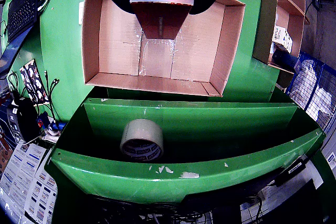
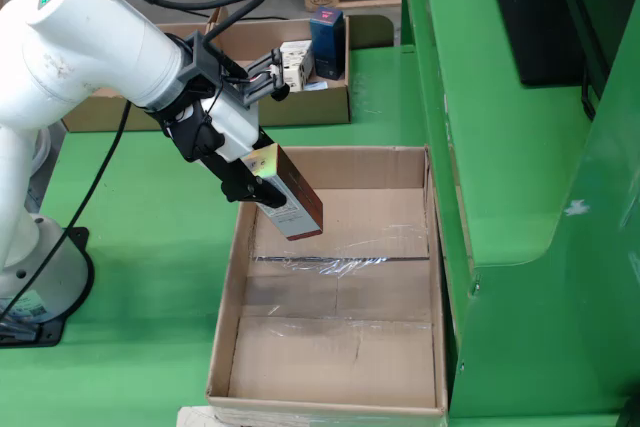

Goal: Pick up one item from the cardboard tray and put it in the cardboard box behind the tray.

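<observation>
- Now I'm holding a small carton (image 2: 288, 197) in the end effector (image 2: 255, 179), clamped at its upper end above the cardboard tray (image 2: 330, 387).
- It's probably light, stiff and smooth-sided; I'm gripping flat faces.

Hand view and high side view share cardboard box (image 1: 157, 51).

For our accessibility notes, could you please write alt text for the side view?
A white robot arm holds a brown rectangular box in its jaws above an open, empty cardboard tray on a green table.

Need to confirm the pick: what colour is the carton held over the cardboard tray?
Dark reddish-brown carton with a pale end flap, clearest in the side view.
</observation>
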Controlling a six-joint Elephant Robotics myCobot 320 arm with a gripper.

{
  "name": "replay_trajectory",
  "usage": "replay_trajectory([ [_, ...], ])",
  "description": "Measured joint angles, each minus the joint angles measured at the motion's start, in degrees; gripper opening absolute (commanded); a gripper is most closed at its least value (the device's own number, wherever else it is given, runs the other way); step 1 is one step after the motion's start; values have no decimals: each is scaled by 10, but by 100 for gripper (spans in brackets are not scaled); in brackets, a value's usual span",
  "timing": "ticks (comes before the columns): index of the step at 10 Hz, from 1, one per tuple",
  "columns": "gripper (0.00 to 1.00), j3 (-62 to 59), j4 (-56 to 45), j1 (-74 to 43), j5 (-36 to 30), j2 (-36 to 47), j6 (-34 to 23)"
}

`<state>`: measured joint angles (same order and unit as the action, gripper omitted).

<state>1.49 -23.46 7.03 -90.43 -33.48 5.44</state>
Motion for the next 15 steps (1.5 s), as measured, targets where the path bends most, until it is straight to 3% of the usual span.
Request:
replay_trajectory([
  [9, 0, 0, 37, 62, 29, -11, 33],
  [15, 0, 0, 103, 113, 34, -42, 25],
])
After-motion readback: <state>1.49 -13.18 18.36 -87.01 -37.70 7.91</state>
